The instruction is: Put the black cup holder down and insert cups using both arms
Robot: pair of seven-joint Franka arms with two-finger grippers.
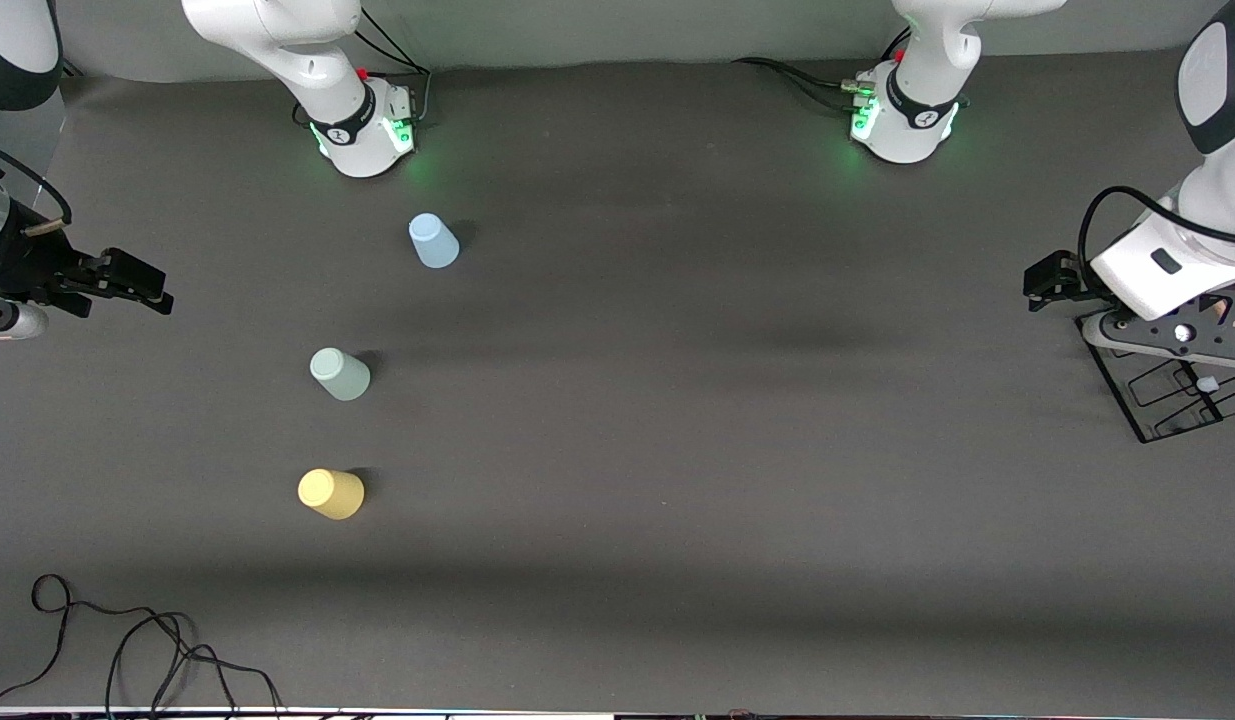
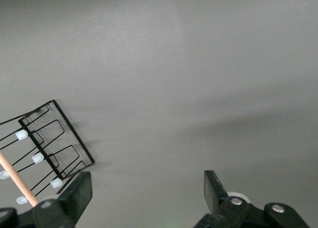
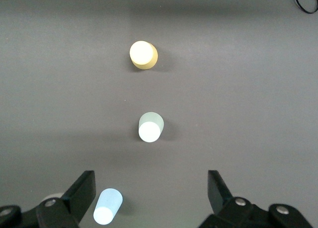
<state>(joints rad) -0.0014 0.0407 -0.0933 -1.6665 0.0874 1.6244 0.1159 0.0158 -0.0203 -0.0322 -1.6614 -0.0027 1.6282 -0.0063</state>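
The black cup holder (image 1: 1177, 405) stands at the left arm's end of the table, partly hidden under the left arm's hand. In the left wrist view its wire base (image 2: 49, 143), pale-tipped pegs and wooden handle show. My left gripper (image 1: 1033, 284) is open and empty over bare table beside the holder, also in its wrist view (image 2: 146, 190). Three cups stand upside down toward the right arm's end: blue cup (image 1: 433, 241), mint cup (image 1: 340, 373), yellow cup (image 1: 331, 493). My right gripper (image 1: 163, 288) is open and empty, up in the air at that end. Its wrist view (image 3: 151, 190) shows the blue cup (image 3: 108, 206), mint cup (image 3: 150, 126) and yellow cup (image 3: 143, 54).
A loose black cable (image 1: 127, 640) lies near the table's front edge at the right arm's end. The two arm bases (image 1: 362, 130) (image 1: 902, 120) stand along the table's back edge. The dark grey mat (image 1: 677, 400) spreads between the cups and the holder.
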